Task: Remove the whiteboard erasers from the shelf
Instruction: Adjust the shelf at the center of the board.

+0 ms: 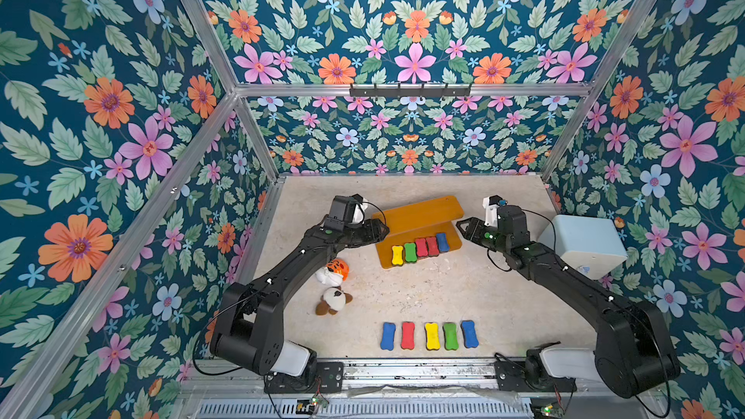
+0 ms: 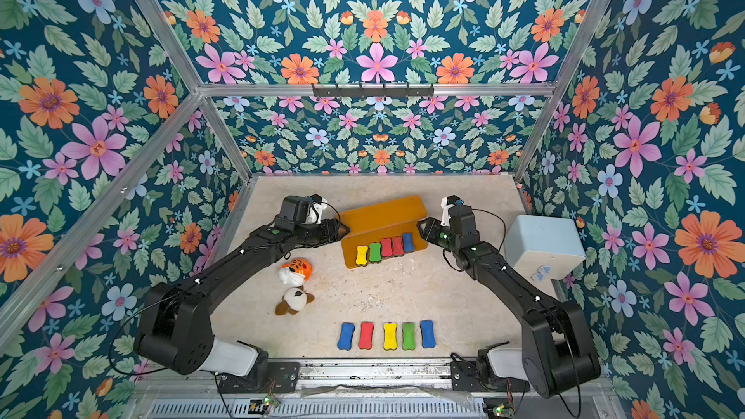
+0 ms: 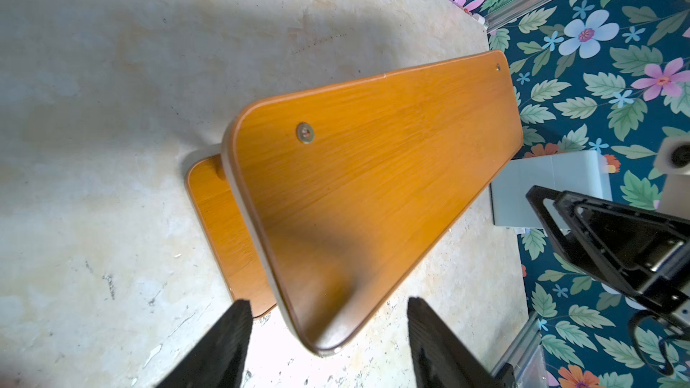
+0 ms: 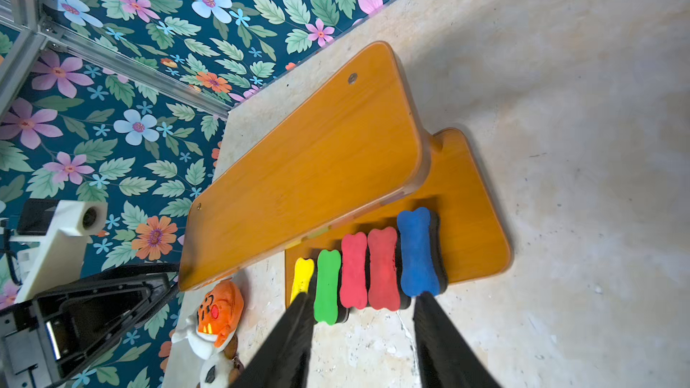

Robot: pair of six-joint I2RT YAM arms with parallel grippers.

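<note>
The orange-brown shelf (image 1: 419, 215) stands at the back middle of the table, its upper tier bare. Along the front of its lower tier sit several whiteboard erasers: yellow (image 1: 397, 255), green (image 1: 410, 252), two red (image 4: 367, 268) and blue (image 1: 442, 242). Several more erasers (image 1: 431, 335) lie in a row on the table near the front edge. My left gripper (image 1: 383, 230) is open and empty at the shelf's left end, just off the upper board's corner (image 3: 328, 345). My right gripper (image 4: 363, 296) is open and empty at the shelf's right end, facing the erasers on the lower tier.
A pale blue box (image 1: 580, 247) stands at the right wall behind my right arm. Two plush toys, one orange (image 1: 338, 269) and one brown and white (image 1: 333, 300), lie left of centre beside my left arm. Floral walls close in three sides.
</note>
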